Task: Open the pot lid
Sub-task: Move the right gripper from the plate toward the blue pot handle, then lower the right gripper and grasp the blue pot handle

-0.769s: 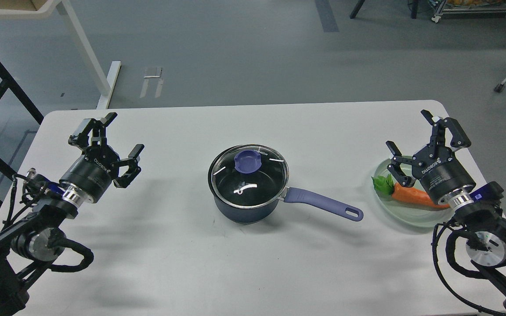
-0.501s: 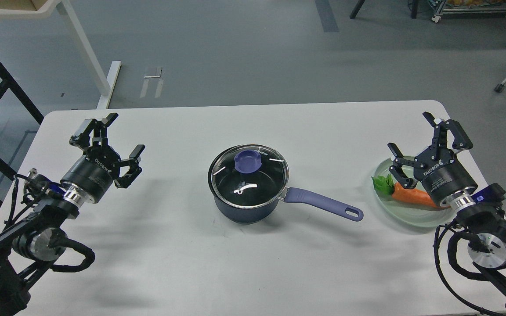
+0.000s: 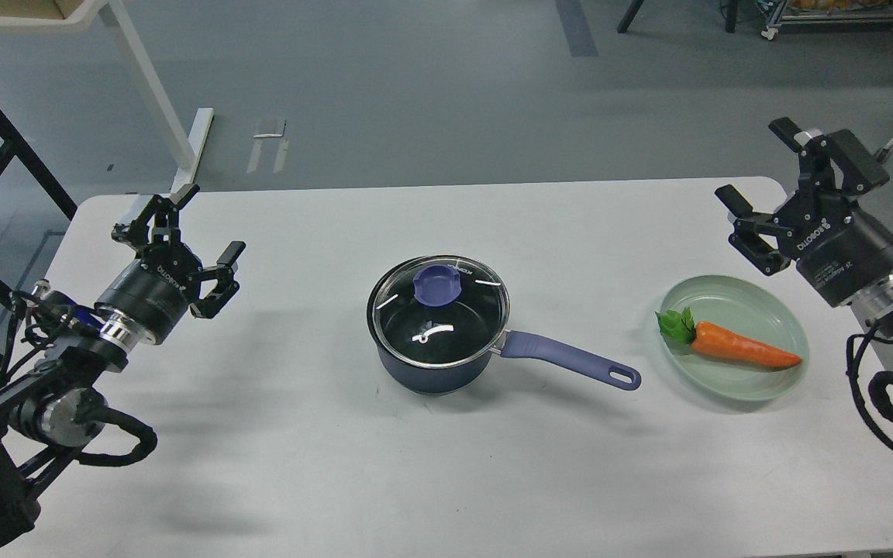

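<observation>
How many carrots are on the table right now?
1. The carrot lies on the pale green plate, right of the pot; the glass lid shows none inside.
</observation>
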